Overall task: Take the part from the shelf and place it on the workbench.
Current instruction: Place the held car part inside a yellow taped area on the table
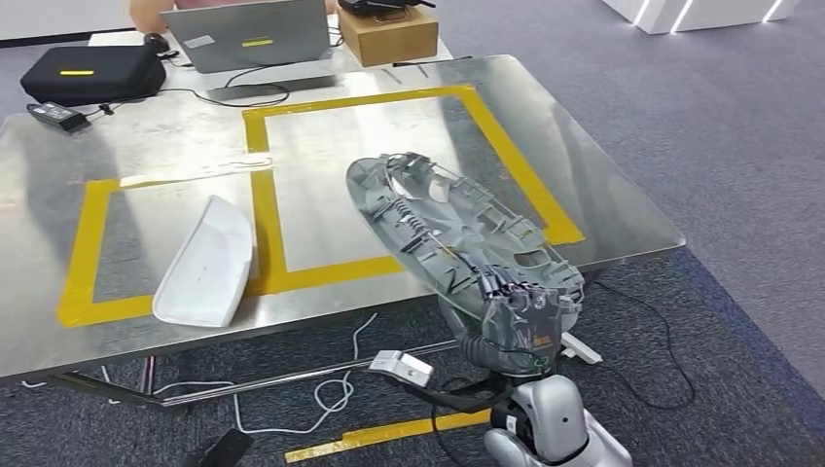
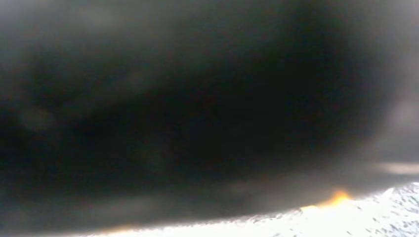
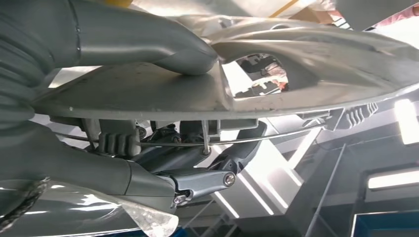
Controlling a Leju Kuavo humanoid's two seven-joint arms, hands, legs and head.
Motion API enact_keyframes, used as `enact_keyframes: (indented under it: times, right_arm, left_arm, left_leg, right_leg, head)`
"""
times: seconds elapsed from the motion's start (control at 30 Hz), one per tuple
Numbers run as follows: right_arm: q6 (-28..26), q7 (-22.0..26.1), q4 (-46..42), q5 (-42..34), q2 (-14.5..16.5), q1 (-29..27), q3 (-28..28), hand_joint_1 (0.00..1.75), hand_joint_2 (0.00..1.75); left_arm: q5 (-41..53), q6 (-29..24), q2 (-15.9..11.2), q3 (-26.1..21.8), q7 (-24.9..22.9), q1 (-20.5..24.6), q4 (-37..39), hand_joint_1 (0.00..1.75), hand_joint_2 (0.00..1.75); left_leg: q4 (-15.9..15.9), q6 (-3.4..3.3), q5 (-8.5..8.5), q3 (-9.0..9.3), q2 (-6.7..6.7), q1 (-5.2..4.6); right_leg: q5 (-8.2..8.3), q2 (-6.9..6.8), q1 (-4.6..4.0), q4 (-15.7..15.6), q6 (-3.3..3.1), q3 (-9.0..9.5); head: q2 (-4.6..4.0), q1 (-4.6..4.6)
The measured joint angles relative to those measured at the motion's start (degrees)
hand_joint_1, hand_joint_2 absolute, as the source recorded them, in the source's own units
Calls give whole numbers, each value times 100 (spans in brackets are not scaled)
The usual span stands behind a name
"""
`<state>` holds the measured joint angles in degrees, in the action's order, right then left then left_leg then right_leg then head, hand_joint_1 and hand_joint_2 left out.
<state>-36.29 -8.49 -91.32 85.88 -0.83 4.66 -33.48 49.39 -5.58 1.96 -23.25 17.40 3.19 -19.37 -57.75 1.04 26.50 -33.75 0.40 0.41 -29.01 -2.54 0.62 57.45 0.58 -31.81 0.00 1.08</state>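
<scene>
A grey round part (image 1: 452, 229), ribbed and wired on its upward face, hangs tilted over the front right edge of the steel workbench (image 1: 146, 136). My right hand (image 1: 520, 321) grips its near rim from below. In the right wrist view the thumb (image 3: 148, 42) presses on one face of the grey part (image 3: 306, 59) and darker fingers (image 3: 197, 180) clamp the other. A white curved part (image 1: 206, 263) lies on the bench inside the left yellow-taped square. The left wrist view is dark and blurred.
Yellow tape marks two squares on the bench; the larger right one (image 1: 506, 146) lies under the held part. At the far edge stand a laptop (image 1: 248, 34), a black case (image 1: 92, 73) and a cardboard box (image 1: 389, 34). Cables (image 1: 331, 389) trail on the floor.
</scene>
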Motion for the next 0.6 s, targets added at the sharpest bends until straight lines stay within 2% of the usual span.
enact_keyframes:
  times: [0.23,0.4,0.6]
  right_arm:
    - [7,1,-15,-3,-2,2,10,175,175]
    - [7,5,-17,-5,-2,1,24,175,175]
    - [6,8,-17,16,-2,1,63,175,175]
  left_arm:
    - [-15,20,9,2,0,10,0,0,0]
    - [-21,24,18,8,-3,14,0,0,0]
    - [-52,33,36,25,-15,17,0,0,0]
  left_leg:
    - [-10,-67,13,-5,2,-20]
    - [-12,-78,10,-5,2,-22]
    - [-12,-81,7,-3,2,-14]
  right_leg:
    - [33,3,18,-57,91,22]
    - [35,3,20,-58,118,20]
    - [35,3,9,-56,120,18]
  head:
    - [0,1]
    - [0,3]
    - [0,4]
